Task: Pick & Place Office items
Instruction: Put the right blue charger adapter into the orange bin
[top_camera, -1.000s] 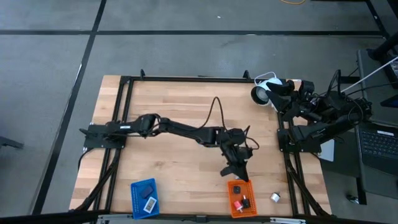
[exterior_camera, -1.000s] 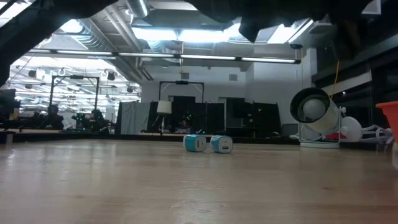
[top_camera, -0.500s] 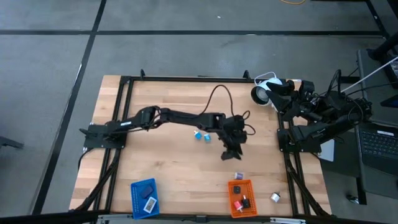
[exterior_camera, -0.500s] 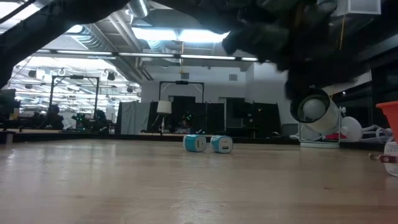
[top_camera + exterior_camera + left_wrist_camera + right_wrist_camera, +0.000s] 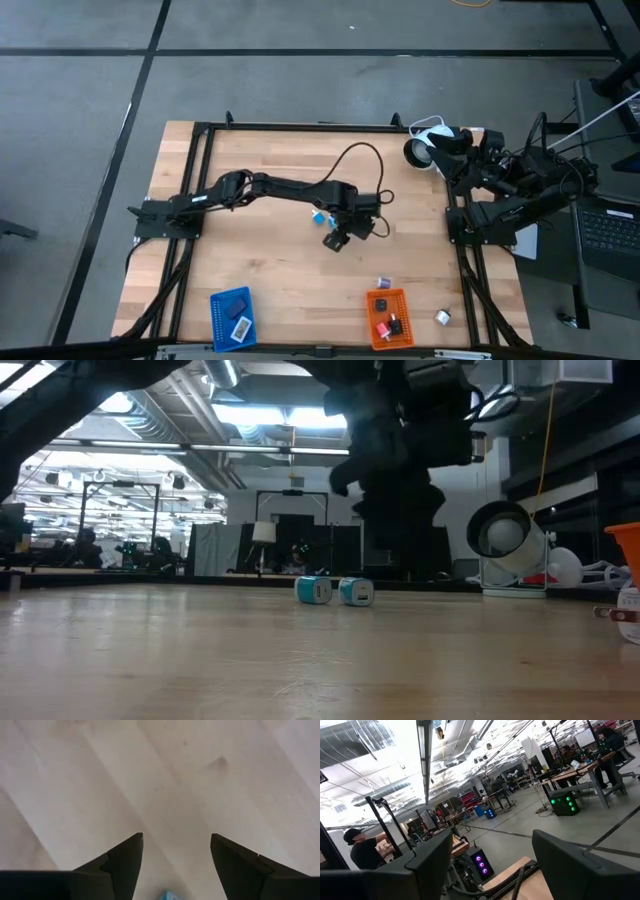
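My left gripper (image 5: 335,241) hangs open and empty above the middle of the table, just near-right of two light-blue pieces (image 5: 318,214). In the low view these pieces (image 5: 335,591) rest side by side on the wood. One light-blue piece's edge (image 5: 168,896) shows at the rim of the left wrist view, behind the open fingers (image 5: 175,840). A small purple-white piece (image 5: 383,284) lies on the table at the far edge of the orange tray (image 5: 372,330), which holds red and black-white chunks. My right gripper (image 5: 492,840) is open and held high above the table's far right corner.
A blue tray (image 5: 218,310) with flat dark-blue and white pieces sits at the near edge, left of the orange tray. A small white piece (image 5: 442,317) lies right of the orange tray. A big white round lamp-like device (image 5: 425,148) stands at the far right corner.
My left gripper has come down from above the orange tray's far edge and gone toward the table's far edge and left, ending beside the light-blue pieces. The purple-white piece, unseen a second ago, lies on the table where the gripper stood.
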You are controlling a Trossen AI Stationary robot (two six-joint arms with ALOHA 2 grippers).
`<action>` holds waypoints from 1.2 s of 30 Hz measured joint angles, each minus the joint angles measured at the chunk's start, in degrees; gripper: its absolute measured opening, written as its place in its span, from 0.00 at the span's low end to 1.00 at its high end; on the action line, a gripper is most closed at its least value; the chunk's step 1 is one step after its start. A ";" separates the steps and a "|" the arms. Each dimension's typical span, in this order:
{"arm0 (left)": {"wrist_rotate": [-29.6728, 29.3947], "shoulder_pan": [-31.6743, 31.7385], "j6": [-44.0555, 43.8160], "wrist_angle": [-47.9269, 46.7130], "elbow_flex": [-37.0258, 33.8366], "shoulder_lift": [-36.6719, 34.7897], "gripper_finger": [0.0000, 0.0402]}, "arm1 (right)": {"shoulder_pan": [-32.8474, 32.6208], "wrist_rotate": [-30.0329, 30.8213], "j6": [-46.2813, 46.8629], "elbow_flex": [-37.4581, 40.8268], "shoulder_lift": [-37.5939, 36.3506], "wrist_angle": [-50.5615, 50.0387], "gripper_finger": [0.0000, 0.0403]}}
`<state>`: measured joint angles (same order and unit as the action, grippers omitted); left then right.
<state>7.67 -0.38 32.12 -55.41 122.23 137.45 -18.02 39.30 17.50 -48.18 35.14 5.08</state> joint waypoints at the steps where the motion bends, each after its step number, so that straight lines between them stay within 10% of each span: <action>1: -0.01 0.32 0.01 -0.43 0.00 0.00 0.57 | 0.00 -0.44 0.00 0.00 0.00 0.02 0.69; 36: -6.61 2.15 9.02 -9.91 -7.00 0.04 0.51 | -0.01 -2.92 -1.22 -0.01 0.02 -2.12 0.69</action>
<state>1.06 1.76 41.14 -65.33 115.24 137.49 -18.03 36.38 16.27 -48.20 35.16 2.97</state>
